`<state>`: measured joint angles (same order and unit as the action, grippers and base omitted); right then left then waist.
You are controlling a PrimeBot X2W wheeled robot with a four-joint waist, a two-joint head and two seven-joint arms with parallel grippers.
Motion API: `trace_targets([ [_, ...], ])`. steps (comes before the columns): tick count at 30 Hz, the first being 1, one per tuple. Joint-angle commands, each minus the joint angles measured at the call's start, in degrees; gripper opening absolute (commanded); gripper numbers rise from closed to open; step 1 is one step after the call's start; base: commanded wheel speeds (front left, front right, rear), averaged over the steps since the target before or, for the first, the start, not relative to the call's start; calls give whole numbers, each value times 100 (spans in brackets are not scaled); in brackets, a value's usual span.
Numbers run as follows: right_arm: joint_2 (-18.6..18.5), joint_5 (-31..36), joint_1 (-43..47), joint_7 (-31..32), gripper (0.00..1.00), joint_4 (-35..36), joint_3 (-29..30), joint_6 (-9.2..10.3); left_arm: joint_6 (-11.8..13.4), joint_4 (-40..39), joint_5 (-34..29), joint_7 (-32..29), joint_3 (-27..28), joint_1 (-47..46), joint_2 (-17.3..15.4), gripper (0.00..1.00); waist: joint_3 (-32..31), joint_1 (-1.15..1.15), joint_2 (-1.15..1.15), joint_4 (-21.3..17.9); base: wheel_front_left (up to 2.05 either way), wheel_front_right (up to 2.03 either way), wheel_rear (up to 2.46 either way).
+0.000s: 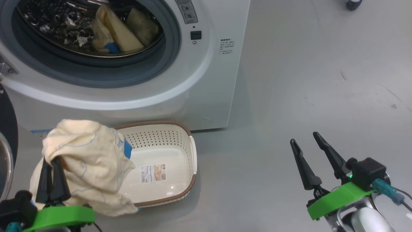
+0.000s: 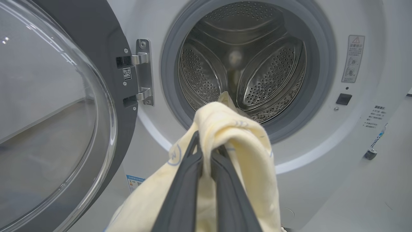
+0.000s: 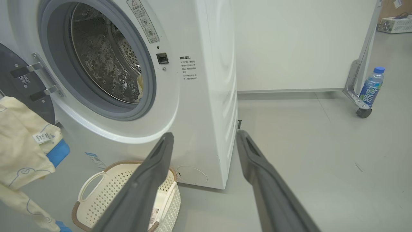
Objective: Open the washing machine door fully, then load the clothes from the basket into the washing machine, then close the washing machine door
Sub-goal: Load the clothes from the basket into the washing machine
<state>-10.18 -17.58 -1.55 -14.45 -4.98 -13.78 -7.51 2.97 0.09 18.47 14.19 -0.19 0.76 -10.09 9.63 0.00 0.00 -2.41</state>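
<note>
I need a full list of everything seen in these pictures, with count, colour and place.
washing machine: one, white, behind the basket
door: one, black rim, clear glass, swung open
loaded clothes: number unclear, cream and blue, inside the drum
held garment: one, cream with blue, raised near the basket's left end
basket: one, cream, brown rim, on the floor
bottle: one, clear, blue cap, floor beside a wheel
left claw: one, dark, shut on the held garment
right claw: one, dark, open, over the floor

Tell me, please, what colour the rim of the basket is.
Brown with a woven look, running round the cream basket; the head view shows it best.
</note>
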Motion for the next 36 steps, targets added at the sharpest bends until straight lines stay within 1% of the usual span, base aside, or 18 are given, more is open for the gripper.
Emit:
trace_targets([
  [1, -37, 13, -169, -55, 100, 188, -68, 2, -37, -167, 24, 79, 186, -369, -102, 0, 48, 0, 0, 4, 0, 0, 0],
  [4, -26, 18, -213, -55, 100, 192, -96, 2, -71, -103, 47, 74, 184, -580, -151, 0, 123, 0, 0, -22, 0, 0, 0],
  [9, -29, 13, -271, -55, 100, 217, -97, 2, -186, 11, 44, -31, 152, -1022, -344, 0, 282, 0, 0, -72, 0, 0, 0],
  [20, 5, 23, -497, -55, 100, 261, -165, 2, -401, 507, 109, -412, 106, -2503, -743, 0, 743, 0, 0, -324, 0, 0, 0],
  [23, 10, 32, -553, -55, 100, 278, -159, 2, -465, 694, 139, -516, 59, -2896, -801, 0, 932, 0, 0, -405, 0, 0, 0],
  [24, 10, 32, -553, -55, 100, 278, -159, 2, -465, 694, 139, -516, 59, -2896, -801, 0, 932, 0, 0, -405, 0, 0, 0],
  [29, 27, 50, -664, -55, 100, 327, -139, 2, -593, 1088, 192, -604, -36, -3633, -868, 0, 1382, 0, 0, -498, 0, 0, 0],
  [36, 80, 102, -816, -55, 100, 453, -112, 2, -686, 1631, 204, -722, -125, -4675, -1003, 0, 2173, 0, 0, -541, 0, 0, 0],
])
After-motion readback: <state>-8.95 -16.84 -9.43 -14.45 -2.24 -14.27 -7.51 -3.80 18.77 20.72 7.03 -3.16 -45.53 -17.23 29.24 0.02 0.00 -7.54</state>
